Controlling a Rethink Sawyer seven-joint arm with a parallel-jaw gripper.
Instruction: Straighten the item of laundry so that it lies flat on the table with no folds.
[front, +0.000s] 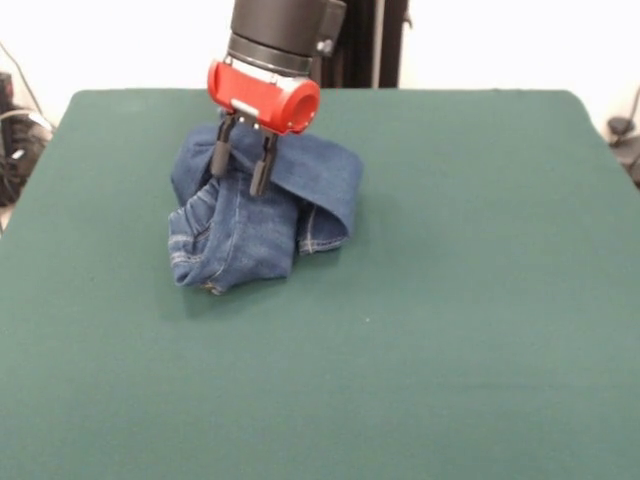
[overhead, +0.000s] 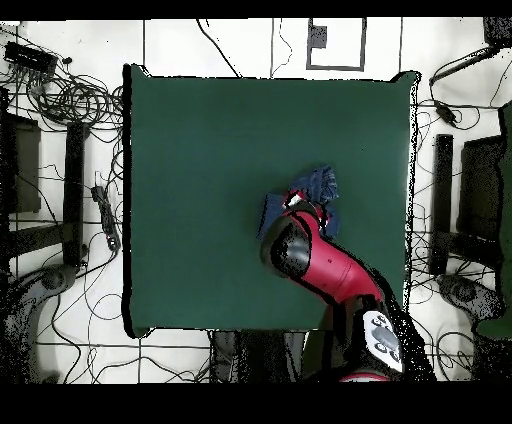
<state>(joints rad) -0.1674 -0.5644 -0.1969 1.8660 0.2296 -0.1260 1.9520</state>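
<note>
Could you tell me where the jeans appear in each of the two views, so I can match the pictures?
Front view: the jeans lie bunched left of centre, toward the table's far side.
Overhead view: the jeans sit right of centre, partly under the arm.
Shared landmark: the end effector, directly over the jeans.

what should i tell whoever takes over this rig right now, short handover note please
Gripper: open, its two fingers pointing down over the top of the jeans, holding nothing that can be seen.
Jeans: bunched in a heap, folded over themselves, with a loop of one leg curling round on the right in the front view. They sit on the half of the table nearer the robot, partly under the arm in the overhead view.
Done: nothing flat yet.
Left: take hold of an edge or leg, pull the heap apart, and spread it until no folds remain. There is plenty of green cloth around it to work on.
</note>
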